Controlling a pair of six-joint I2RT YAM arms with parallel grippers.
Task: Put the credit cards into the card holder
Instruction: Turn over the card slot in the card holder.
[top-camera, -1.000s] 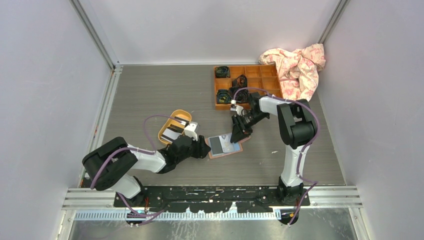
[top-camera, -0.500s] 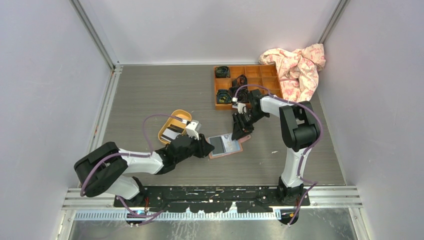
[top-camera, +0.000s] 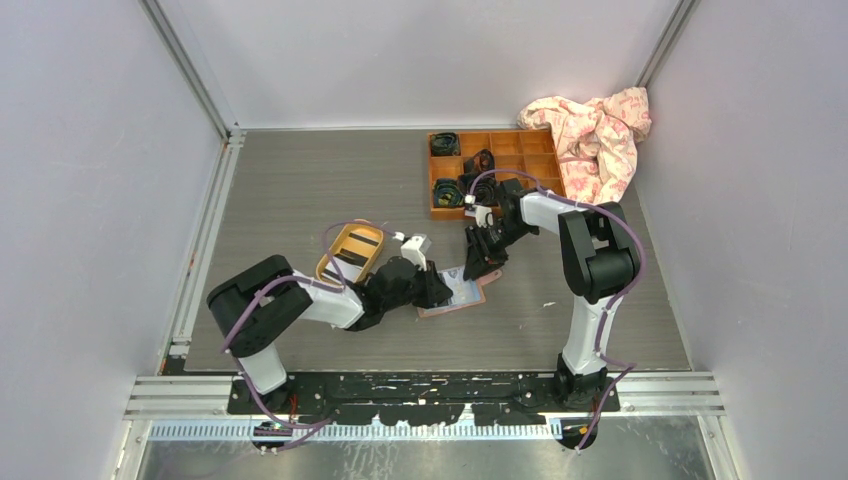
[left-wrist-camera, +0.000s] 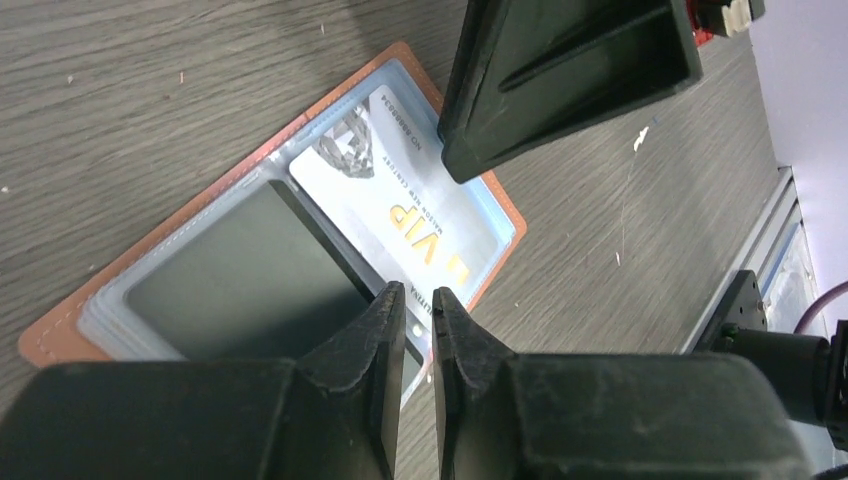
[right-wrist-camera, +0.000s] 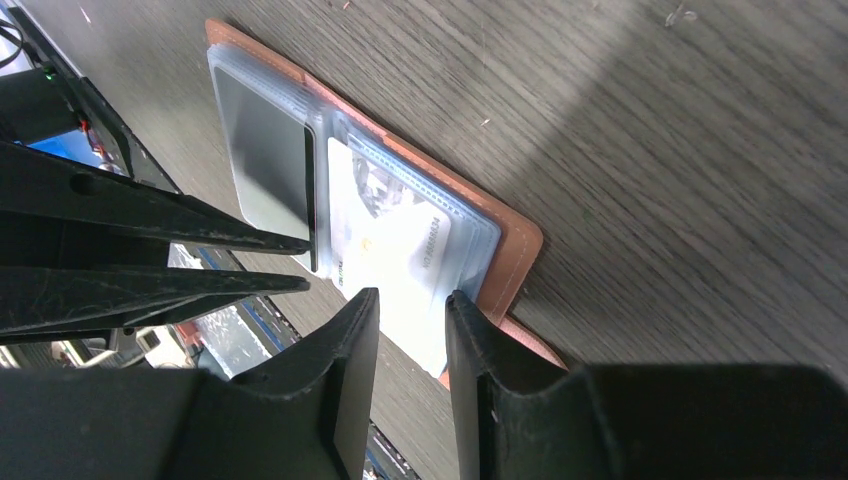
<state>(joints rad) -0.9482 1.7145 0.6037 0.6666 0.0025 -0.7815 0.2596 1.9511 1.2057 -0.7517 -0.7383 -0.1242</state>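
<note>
The card holder (top-camera: 462, 296) lies open on the table, pink-brown outside with bluish clear sleeves (left-wrist-camera: 140, 320). A white card printed VIP (left-wrist-camera: 400, 195) sits in its right sleeve and a dark card (left-wrist-camera: 240, 285) in its left one. My left gripper (left-wrist-camera: 418, 300) hovers at the holder's near edge where the two cards meet. Its jaws stand a narrow slit apart with nothing between them. My right gripper (right-wrist-camera: 410, 310) is open over the holder's far edge (right-wrist-camera: 520, 250), above the white card (right-wrist-camera: 390, 240). Another black-striped card (top-camera: 349, 257) lies in the yellow tray.
The yellow oval tray (top-camera: 338, 240) is just behind the left arm. An orange-brown compartment box (top-camera: 520, 165) holding dark coiled items stands behind the right arm. A pink patterned cloth (top-camera: 595, 130) is bunched in the back right corner.
My left arm has swung right from beside the tray onto the card holder, and its jaws have narrowed a great deal. The right gripper has shifted only slightly.
</note>
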